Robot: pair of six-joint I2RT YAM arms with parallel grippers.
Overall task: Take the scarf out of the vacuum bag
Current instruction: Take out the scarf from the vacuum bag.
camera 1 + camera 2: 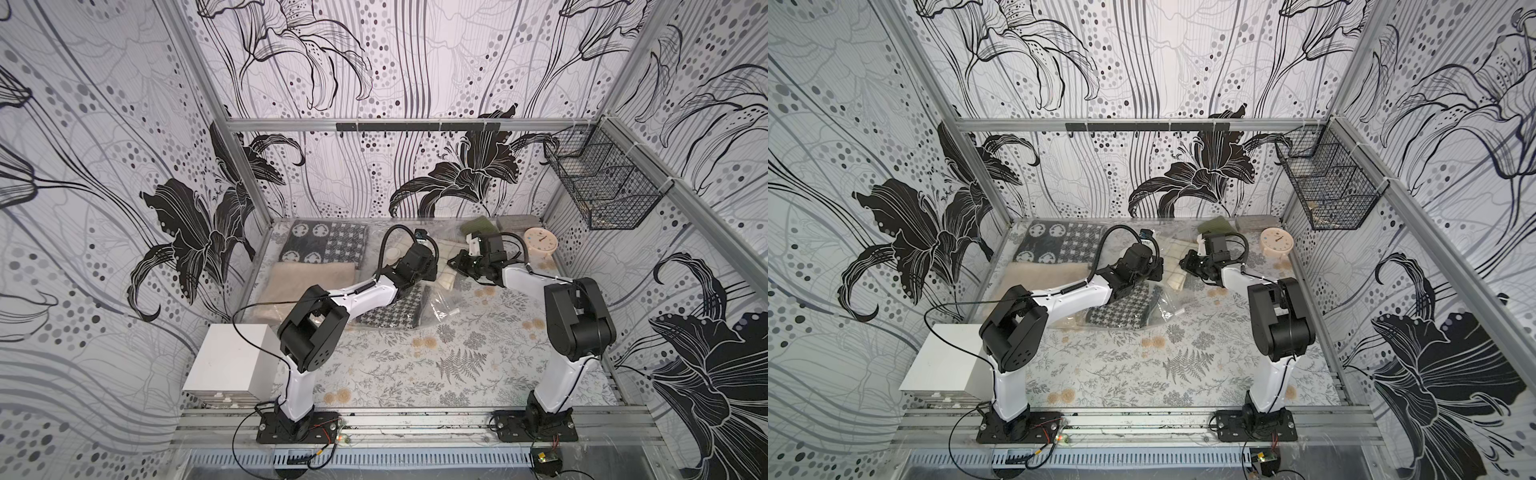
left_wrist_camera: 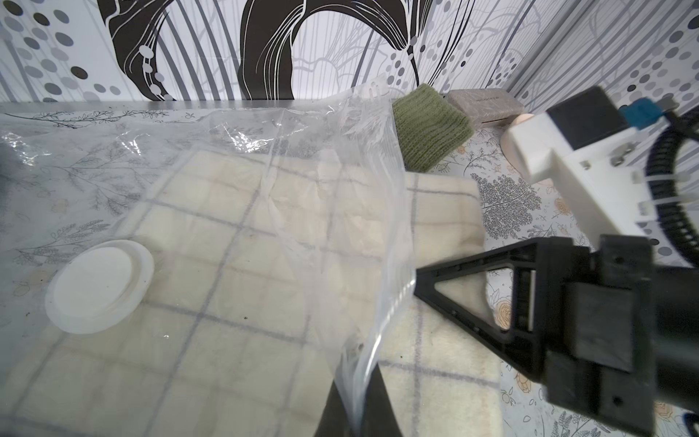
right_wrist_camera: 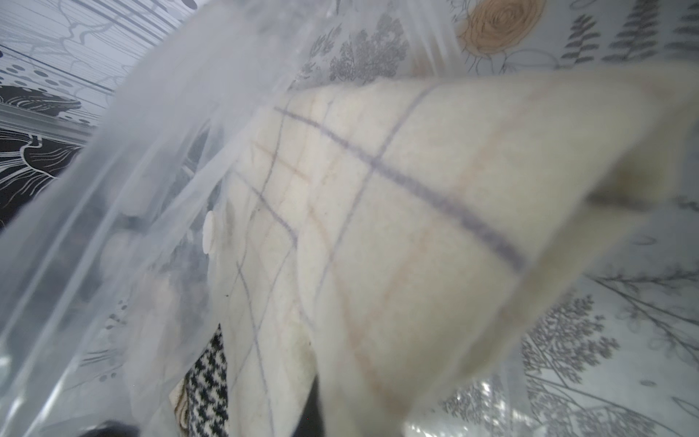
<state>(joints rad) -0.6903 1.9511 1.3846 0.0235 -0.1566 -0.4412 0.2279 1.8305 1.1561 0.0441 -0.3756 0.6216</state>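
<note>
- Pulling at a cream checked scarf [image 2: 442, 212], the right gripper [image 2: 418, 282] appears to pinch the cloth at the mouth of the clear vacuum bag [image 2: 227, 159], upper centre in both top views.
- The left gripper [image 2: 357, 414], pressed together, grips the bag's open edge.
- Much of the scarf lies inside, beside the white valve disc [image 2: 100, 289]; the job looks roughly midway.

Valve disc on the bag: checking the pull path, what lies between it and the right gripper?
The cream checked scarf, covered by the clear vacuum bag, from valve disc to right gripper, in the left wrist view.
</note>
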